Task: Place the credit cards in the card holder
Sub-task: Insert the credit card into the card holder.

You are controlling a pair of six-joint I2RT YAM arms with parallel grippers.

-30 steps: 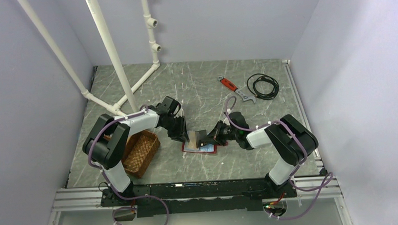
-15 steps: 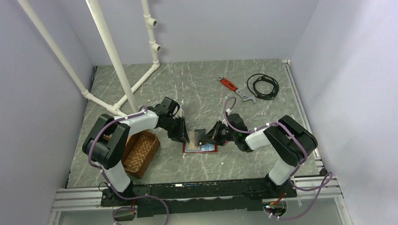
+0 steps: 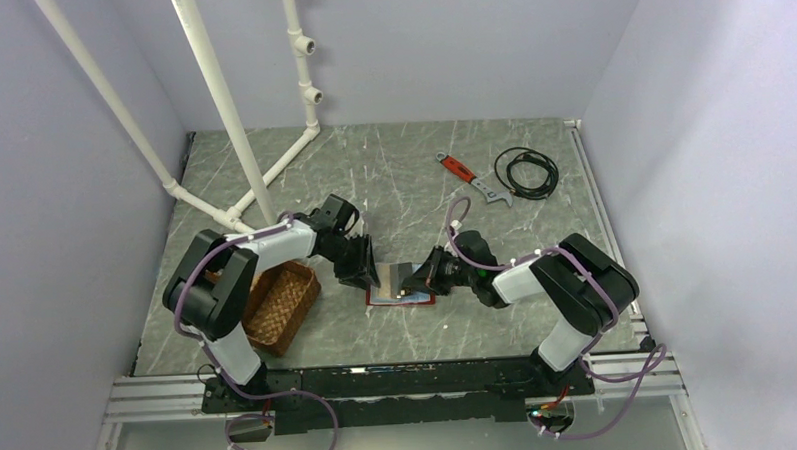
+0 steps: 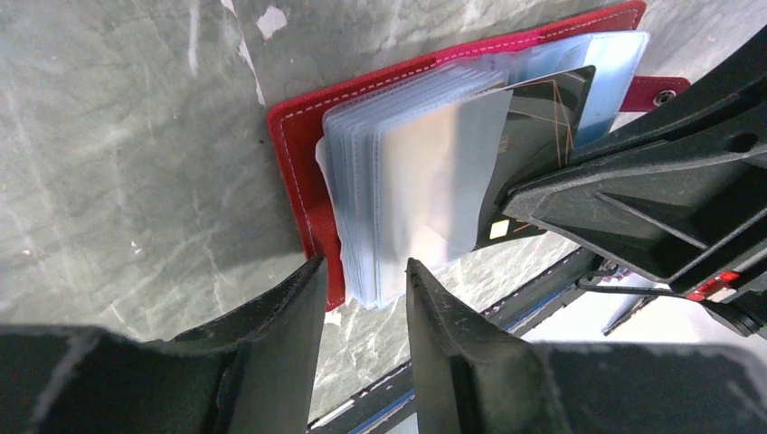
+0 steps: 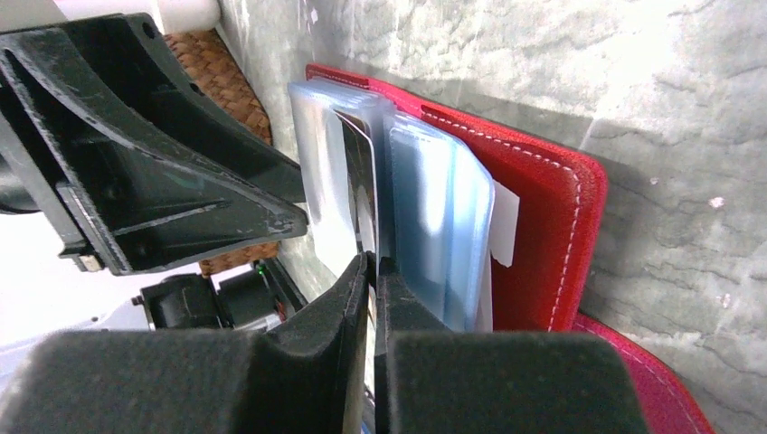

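Now, my right gripper (image 5: pixel 373 267) is pinched tight on the dark card (image 4: pixel 534 117), which sits partly tucked among the clear sleeves (image 4: pixel 407 181). I'd judge the trick is to slide it in level and slowly, along one pocket and not across it. My left gripper (image 4: pixel 364 271) stands parted at the sleeves' lower edge, pinching nothing, while the red holder (image 4: pixel 294 172) lies open on the table at mid-frame of the top view, both arms stretched low toward it, wrists nearly meeting.
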